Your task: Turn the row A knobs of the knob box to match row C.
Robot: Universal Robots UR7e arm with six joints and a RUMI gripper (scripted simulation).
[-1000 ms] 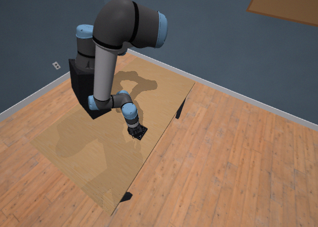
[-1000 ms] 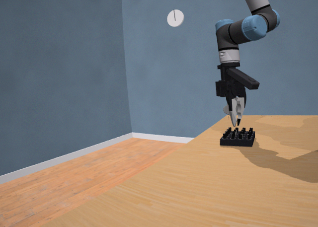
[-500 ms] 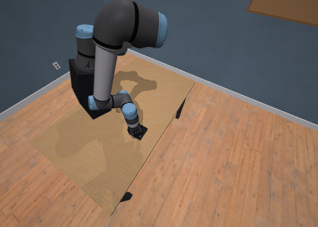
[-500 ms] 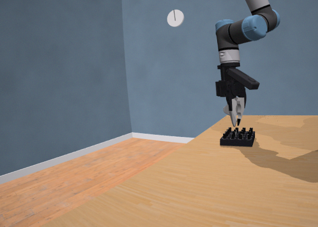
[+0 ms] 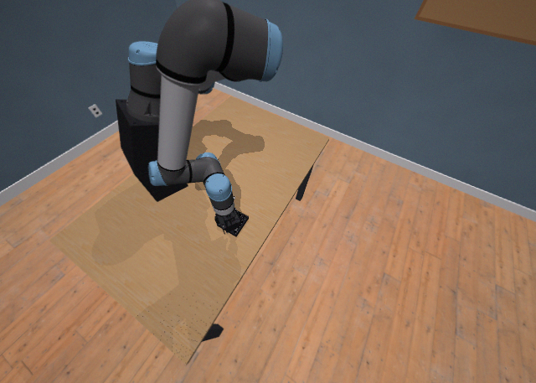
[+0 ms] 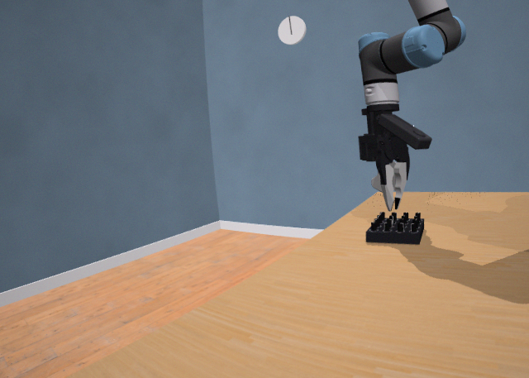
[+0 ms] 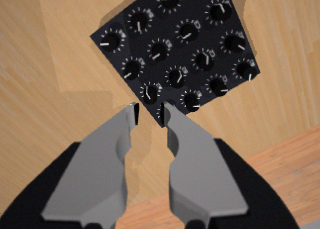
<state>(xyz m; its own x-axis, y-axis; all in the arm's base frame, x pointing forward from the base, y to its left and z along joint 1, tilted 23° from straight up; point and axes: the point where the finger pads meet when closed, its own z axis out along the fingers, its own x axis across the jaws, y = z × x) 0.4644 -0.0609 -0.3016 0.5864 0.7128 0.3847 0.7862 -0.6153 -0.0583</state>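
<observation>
The black knob box (image 5: pixel 241 224) (image 6: pixel 395 236) (image 7: pixel 149 39) lies on the table, turned at an angle in the wrist view. It bears a four-by-four grid of black knobs with white pointer lines. The pointers face various ways: the left corner knob (image 7: pixel 111 42) points left, the right corner knob (image 7: pixel 246 70) points down. The row letters and the socket cannot be made out. My gripper (image 6: pixel 393 209) (image 7: pixel 150 104) hangs just above the box, its tips a narrow gap apart with nothing between them. The right fingertip hides most of the box's nearest corner knob in the wrist view.
The table (image 5: pixel 276 163) (image 6: pixel 324 305) has its long edge close beside the box, with the wood floor (image 5: pixel 389 261) (image 6: pixel 170 263) beyond. The arm's black pedestal (image 5: pixel 138 149) stands at the opposite side of the table. The arm's shadow falls around the box.
</observation>
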